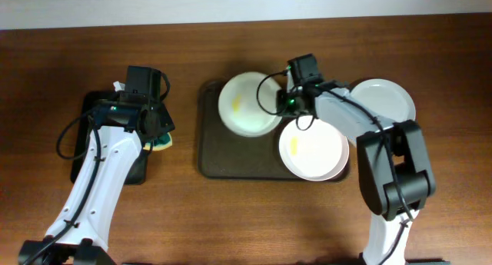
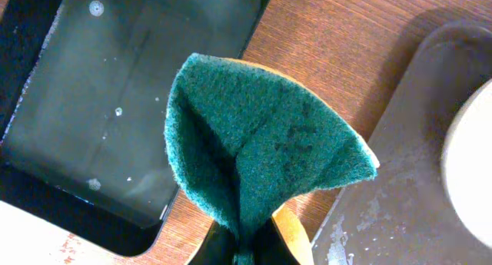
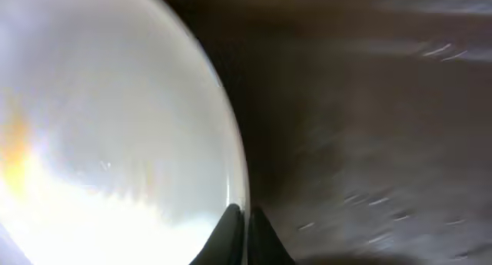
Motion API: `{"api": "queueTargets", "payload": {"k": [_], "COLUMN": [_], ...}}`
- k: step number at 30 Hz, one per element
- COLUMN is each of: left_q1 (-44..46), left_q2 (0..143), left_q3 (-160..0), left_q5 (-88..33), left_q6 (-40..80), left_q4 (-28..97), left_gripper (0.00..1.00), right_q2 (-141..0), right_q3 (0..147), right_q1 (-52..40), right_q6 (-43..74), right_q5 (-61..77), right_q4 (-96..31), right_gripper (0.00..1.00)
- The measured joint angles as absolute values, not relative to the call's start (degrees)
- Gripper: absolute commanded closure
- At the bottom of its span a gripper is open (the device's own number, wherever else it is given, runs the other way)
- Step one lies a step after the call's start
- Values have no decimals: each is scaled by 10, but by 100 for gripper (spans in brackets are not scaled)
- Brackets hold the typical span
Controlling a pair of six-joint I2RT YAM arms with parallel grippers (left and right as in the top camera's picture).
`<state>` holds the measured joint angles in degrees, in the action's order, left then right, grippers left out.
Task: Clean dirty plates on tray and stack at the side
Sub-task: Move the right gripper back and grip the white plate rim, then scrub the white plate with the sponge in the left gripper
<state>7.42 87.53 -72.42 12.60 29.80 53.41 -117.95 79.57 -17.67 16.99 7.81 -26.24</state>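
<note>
Three white plates show from overhead. One with a yellow smear (image 1: 247, 104) lies at the back of the dark brown tray (image 1: 211, 154). Another smeared plate (image 1: 314, 148) lies at the tray's front right. A third plate (image 1: 384, 98) lies on the table to the right of the tray. My right gripper (image 1: 280, 102) is shut on the right rim of the back plate (image 3: 115, 119); its fingertips (image 3: 244, 219) pinch the rim. My left gripper (image 1: 157, 134) is shut on a green and yellow sponge (image 2: 261, 150), held above the table between the black tray and the brown tray.
A smaller black tray (image 1: 96, 111) lies at the left under my left arm, and it shows wet in the left wrist view (image 2: 123, 104). The brown tray's left edge (image 2: 400, 188) shows wet patches. Bare wooden table lies in front of the trays.
</note>
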Motion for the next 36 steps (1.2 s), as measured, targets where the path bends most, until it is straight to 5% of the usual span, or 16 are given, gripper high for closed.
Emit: {"api": "queueTargets", "payload": {"k": [3, 6, 8, 11, 13, 17, 25, 31, 36], "left_q1": [74, 74, 74, 79, 95, 149, 255, 255, 255], "left_q2": [875, 875, 875, 875, 875, 876, 1056, 1128, 1126], "left_q3": [-724, -724, -724, -724, -724, -714, -674, -678, -703], "left_q5": [126, 125, 112, 106, 104, 69, -69, -53, 130], "left_q6": [298, 298, 298, 298, 296, 295, 298, 314, 320], "left_q4": [534, 534, 529, 525, 516, 469, 177, 162, 273], "left_gripper": [100, 100, 100, 100, 100, 100, 100, 100, 100], "right_q2": [-1180, -1181, -1183, -1184, -1184, -1192, -1192, -1192, -1193], "right_q3": [798, 804, 804, 803, 803, 805, 806, 806, 806], "right_q1": [-214, -223, -225, -225, -225, -226, -233, -234, -242], "right_q6": [167, 121, 113, 142, 161, 166, 162, 163, 163], "right_q5": [84, 103, 106, 100, 99, 104, 107, 107, 117], "right_q4": [-312, -357, -337, -303, -306, -327, -333, -333, -332], "right_gripper": [96, 55, 57, 86, 95, 96, 96, 96, 96]}}
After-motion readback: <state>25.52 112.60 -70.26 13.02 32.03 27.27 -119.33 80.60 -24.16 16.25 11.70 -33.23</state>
